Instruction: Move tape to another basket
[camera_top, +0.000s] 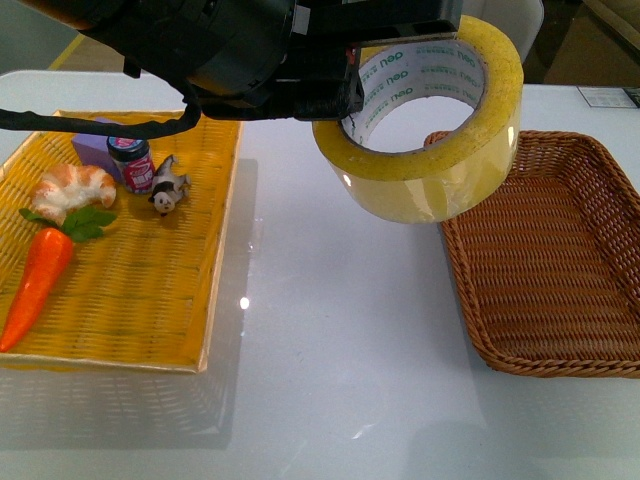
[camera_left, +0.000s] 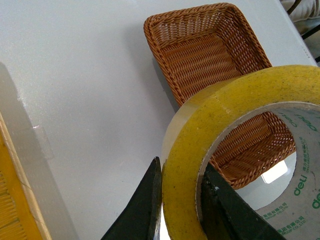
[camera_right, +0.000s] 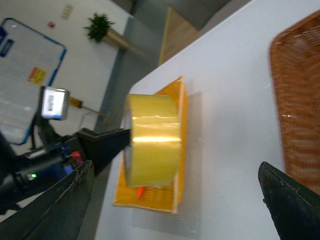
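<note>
My left gripper (camera_top: 345, 95) is shut on the tape (camera_top: 440, 170), a wide yellowish roll with a white printed core, and holds it in the air over the white table, between the yellow tray and the brown wicker basket (camera_top: 550, 260). In the left wrist view the black fingers (camera_left: 150, 200) pinch the roll's wall (camera_left: 182, 165), with the basket (camera_left: 200, 55) beyond it. The basket holds nothing. My right gripper (camera_right: 175, 200) is open and empty, its view showing the tape (camera_right: 152, 142) held above the table and the basket's edge (camera_right: 297, 95).
A flat yellow woven tray (camera_top: 130, 300) lies at the left with a carrot (camera_top: 38, 285), a croissant (camera_top: 72, 188), a small jar (camera_top: 132, 163), a purple block and a small figurine (camera_top: 168, 187). White table (camera_top: 340, 350) lies between tray and basket.
</note>
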